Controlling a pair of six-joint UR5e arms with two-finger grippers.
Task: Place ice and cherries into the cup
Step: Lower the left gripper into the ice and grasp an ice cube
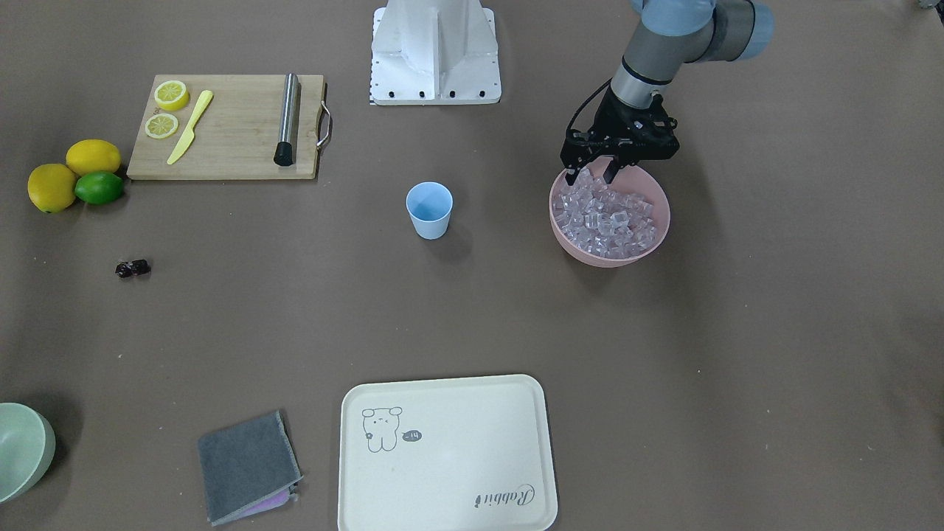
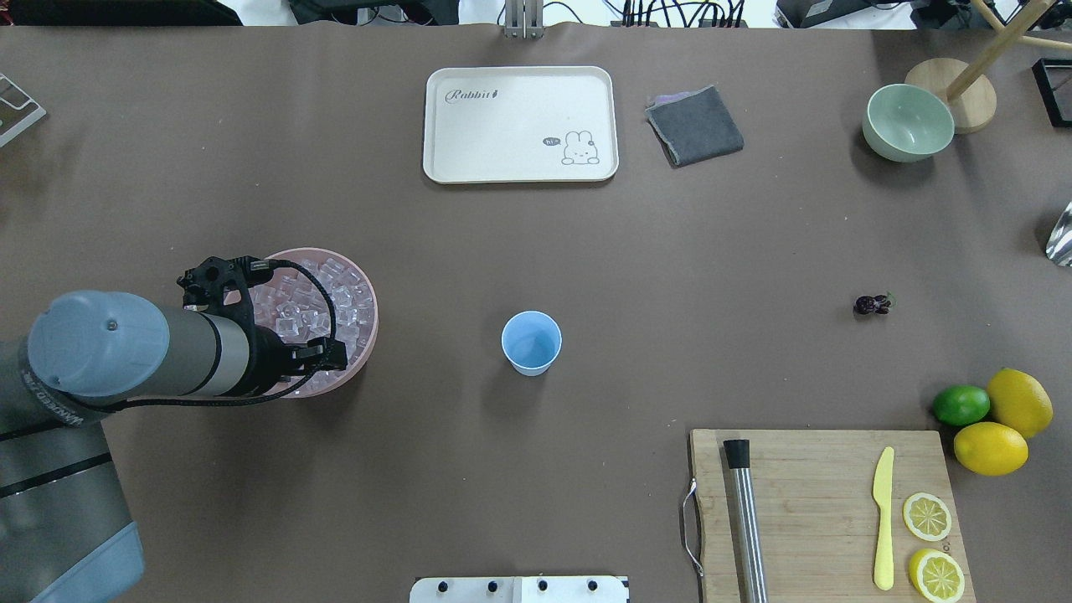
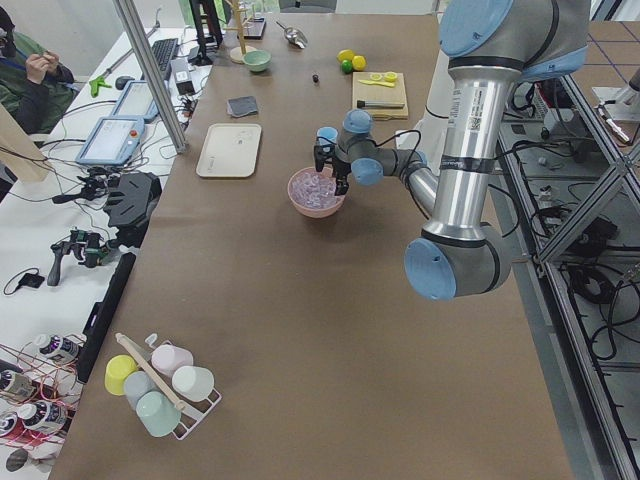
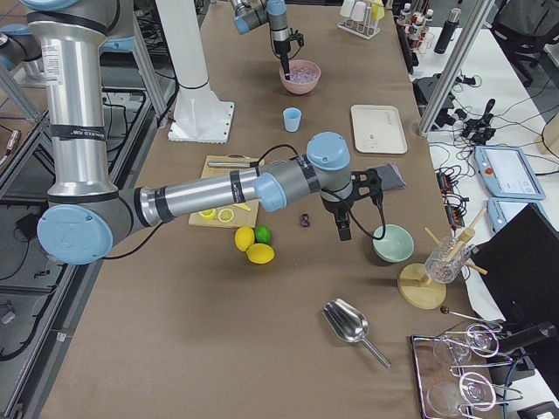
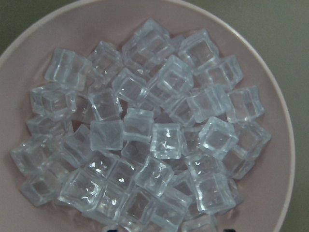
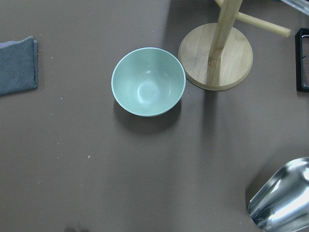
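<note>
The ice [image 5: 145, 130] is a heap of clear cubes that fills the pink bowl [image 1: 606, 254]; it also shows in the front view [image 1: 608, 215]. My left gripper [image 1: 591, 175] is open, with its fingers hanging just over the ice at the bowl's robot-side rim and nothing between them. The light-blue cup [image 1: 429, 210] stands upright and empty mid-table, also seen from overhead [image 2: 531, 342]. The dark cherries [image 2: 871, 305] lie on the bare table on my right side. My right gripper [image 4: 341, 229] hovers between the cherries [image 4: 305, 219] and a green bowl; it is open.
A wooden cutting board [image 2: 821, 511] holds lemon slices, a yellow knife and a steel rod. Two lemons and a lime [image 2: 961, 404] sit beside it. A cream tray [image 2: 519, 124], a grey cloth [image 2: 695, 126], a pale green bowl [image 6: 148, 81], a wooden stand [image 6: 216, 58] and a metal scoop [image 6: 282, 198] lie farther off.
</note>
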